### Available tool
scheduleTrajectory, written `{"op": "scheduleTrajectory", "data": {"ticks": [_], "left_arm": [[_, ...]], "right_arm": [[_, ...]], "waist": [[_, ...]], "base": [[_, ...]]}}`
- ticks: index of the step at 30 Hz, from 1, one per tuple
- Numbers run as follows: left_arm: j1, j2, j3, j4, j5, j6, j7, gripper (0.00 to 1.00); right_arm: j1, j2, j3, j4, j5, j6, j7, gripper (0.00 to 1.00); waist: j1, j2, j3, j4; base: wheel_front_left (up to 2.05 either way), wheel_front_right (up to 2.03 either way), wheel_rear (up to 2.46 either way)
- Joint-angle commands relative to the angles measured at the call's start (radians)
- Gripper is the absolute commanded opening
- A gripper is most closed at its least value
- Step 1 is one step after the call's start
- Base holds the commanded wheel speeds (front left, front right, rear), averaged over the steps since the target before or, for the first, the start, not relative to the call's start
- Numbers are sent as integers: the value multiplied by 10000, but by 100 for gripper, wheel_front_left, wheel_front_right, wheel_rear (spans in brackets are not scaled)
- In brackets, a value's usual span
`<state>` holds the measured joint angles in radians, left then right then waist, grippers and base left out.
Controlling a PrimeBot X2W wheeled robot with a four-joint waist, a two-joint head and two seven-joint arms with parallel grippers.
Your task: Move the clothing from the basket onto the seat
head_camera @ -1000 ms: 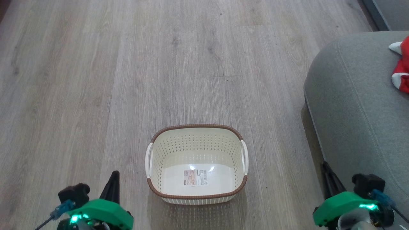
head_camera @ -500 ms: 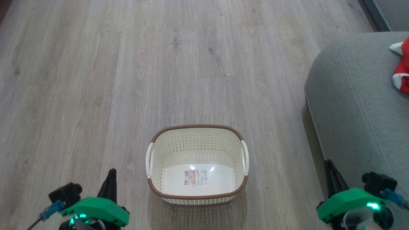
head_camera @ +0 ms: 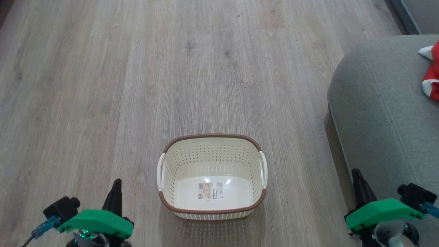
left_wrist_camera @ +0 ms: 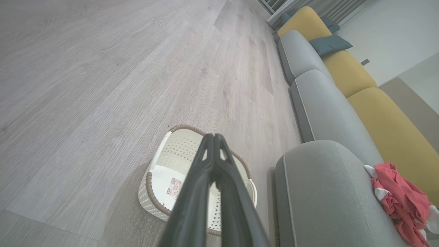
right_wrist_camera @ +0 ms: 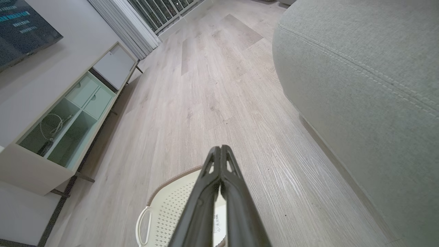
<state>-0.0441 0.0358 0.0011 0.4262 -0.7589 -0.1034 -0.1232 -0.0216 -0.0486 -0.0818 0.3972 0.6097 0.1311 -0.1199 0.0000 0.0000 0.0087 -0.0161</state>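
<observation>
The cream basket (head_camera: 211,145) with its brown rim stands on the wooden floor, nothing in it but the sticker on its bottom; it also appears in the left wrist view (left_wrist_camera: 161,161) and the right wrist view (right_wrist_camera: 171,206). Red clothing (head_camera: 432,77) with white trim lies on the grey seat (head_camera: 380,103) at the right; the left wrist view has the clothing (left_wrist_camera: 401,200) on the seat (left_wrist_camera: 325,192) too. My left gripper (head_camera: 116,181) is shut at the lower left, holding nothing. My right gripper (head_camera: 355,171) is shut at the lower right beside the seat's edge, also holding nothing.
A long sofa (left_wrist_camera: 325,103) with grey seats and yellow back cushions runs along the right. A low white media cabinet (right_wrist_camera: 61,123) with open shelves stands against the left wall. Bare wooden floor (head_camera: 137,85) spreads ahead and to the left.
Both grippers have risen slightly in the head view, the left one drifting left and the right one right. Basket and clothing have stayed put.
</observation>
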Motion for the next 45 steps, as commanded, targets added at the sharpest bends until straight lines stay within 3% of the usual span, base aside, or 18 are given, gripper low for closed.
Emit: {"op": "scheduleTrajectory", "data": {"ticks": [1, 45], "left_arm": [[-508, 61, 198, -390, -208, -68, 54, 0], [-581, 107, 709, -1167, -4756, -180, 1323, 0]], "right_arm": [[-494, -24, 35, -381, 254, -1, 37, 0], [-697, -20, -161, -1008, 5595, -3, 1297, 0]], "waist": [[0, 0, 0, 2], [0, 0, -31, 89]], "base": [[0, 0, 0], [0, 0, 0]]}}
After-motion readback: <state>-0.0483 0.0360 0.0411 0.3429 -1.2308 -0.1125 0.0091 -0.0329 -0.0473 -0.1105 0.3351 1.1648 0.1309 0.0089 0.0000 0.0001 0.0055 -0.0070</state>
